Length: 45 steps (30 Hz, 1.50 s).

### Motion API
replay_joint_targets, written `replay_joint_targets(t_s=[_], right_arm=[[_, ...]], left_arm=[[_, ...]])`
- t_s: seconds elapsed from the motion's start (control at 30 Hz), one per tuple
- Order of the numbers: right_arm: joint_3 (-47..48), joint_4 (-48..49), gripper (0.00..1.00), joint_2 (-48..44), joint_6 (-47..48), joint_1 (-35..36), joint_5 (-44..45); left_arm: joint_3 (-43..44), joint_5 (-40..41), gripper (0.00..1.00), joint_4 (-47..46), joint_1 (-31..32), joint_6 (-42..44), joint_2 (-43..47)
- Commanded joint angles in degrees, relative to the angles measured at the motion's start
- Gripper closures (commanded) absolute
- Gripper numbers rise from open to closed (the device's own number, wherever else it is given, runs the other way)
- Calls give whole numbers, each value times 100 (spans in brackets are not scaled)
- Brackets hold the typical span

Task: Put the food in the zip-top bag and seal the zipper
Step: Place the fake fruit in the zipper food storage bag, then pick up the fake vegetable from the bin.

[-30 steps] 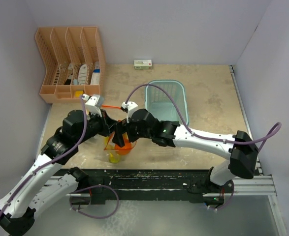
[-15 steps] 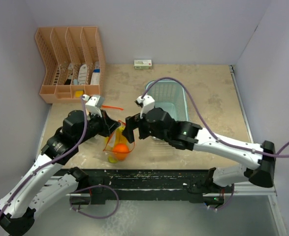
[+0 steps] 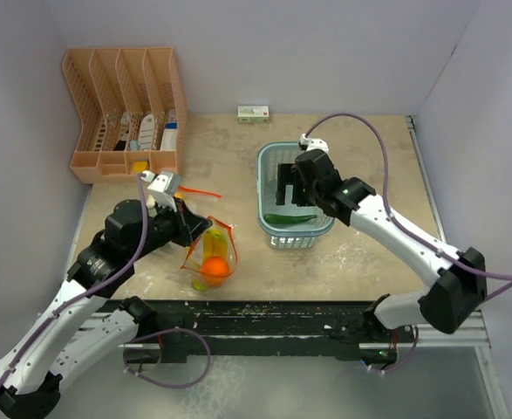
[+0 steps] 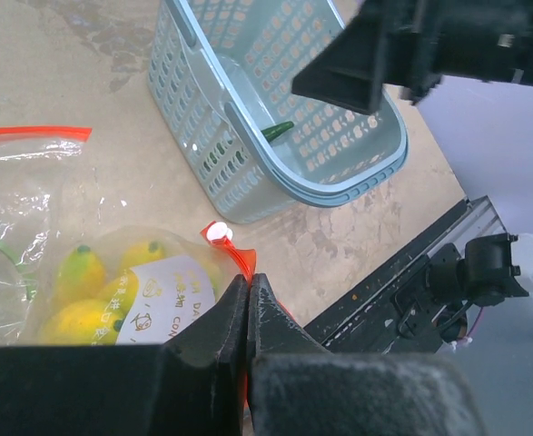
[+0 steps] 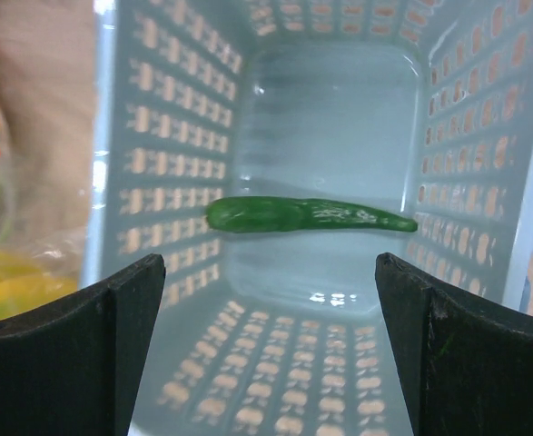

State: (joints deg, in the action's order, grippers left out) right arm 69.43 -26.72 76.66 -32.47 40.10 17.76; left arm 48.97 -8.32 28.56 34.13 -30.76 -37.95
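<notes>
operator: what do i have on the far left?

spotter: at the back left of your table (image 3: 378, 175) stands an orange organizer rack (image 3: 120, 105), well apart from everything you are working with.

operator: and my left side?

spotter: your left gripper (image 4: 248, 295) has its fingers pressed tight together on the red zipper edge of the zip-top bag (image 4: 30, 182). the bag hangs from that pinch near the front of the table, its clear body sagging below your fingers.

operator: what's in the bag?

spotter: you can see the bananas (image 4: 84, 272) through the plastic in your left wrist view, beside a white printed label. from above, the small orange fruit (image 3: 215, 266) sits low in the bag, touching the yellow. i cannot tell whether the broccoli-like head is in there.

operator: moving right?

spotter: just to the right of the bag is the light blue mesh basket (image 3: 265, 166). the long green vegetable (image 5: 302, 215) lies flat on its floor, crosswise, at the end nearer you.

operator: and my right side?

spotter: your right gripper (image 5: 266, 268) hangs over the basket with its fingers spread as wide as they go, holding nothing. in your right wrist view the vegetable lies between the two fingers and apart from both.

operator: anything behind that?

spotter: a small white box (image 3: 253, 113) lies at the back wall, beyond the basket.
</notes>
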Motion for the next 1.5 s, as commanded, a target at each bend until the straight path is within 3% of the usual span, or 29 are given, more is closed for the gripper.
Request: replay_joint_targets(t_s=[0.0,0.17,0.37,0.83,0.93,1.0,1.13,1.17,1.4,1.43,1.47], right_arm=[[182,270,1,515,624,-391,-850],[74,598,3,1358,1087,-528,-1172],[-69,1069,4,1734,1403,-537,-1069],[147,1100,12,2931,2121,-532,-1328],[172,1125,24,3091,2152,-535,-1388],[176,1103,43,3148,2136,-531,-1461],[48,1114,95,2909,2017,-533,-1500],[14,1109,100,2802,1982,-535,-1446],[191,902,99,1753,1443,-533,-803],[286,750,96,1668,1293,-535,-653],[365,589,86,1612,1092,-532,-457]], left_arm=[[108,-155,100,-256,5,65,107],[77,-135,100,-187,4,89,219],[111,-135,100,-92,7,106,279],[58,-37,100,36,6,141,231],[40,-38,100,21,2,132,225],[42,-21,100,31,10,132,228],[53,13,100,66,4,141,237],[55,14,100,71,1,149,237],[39,-11,100,47,3,132,227],[37,-20,100,37,6,124,235],[23,-28,100,24,5,116,247]])
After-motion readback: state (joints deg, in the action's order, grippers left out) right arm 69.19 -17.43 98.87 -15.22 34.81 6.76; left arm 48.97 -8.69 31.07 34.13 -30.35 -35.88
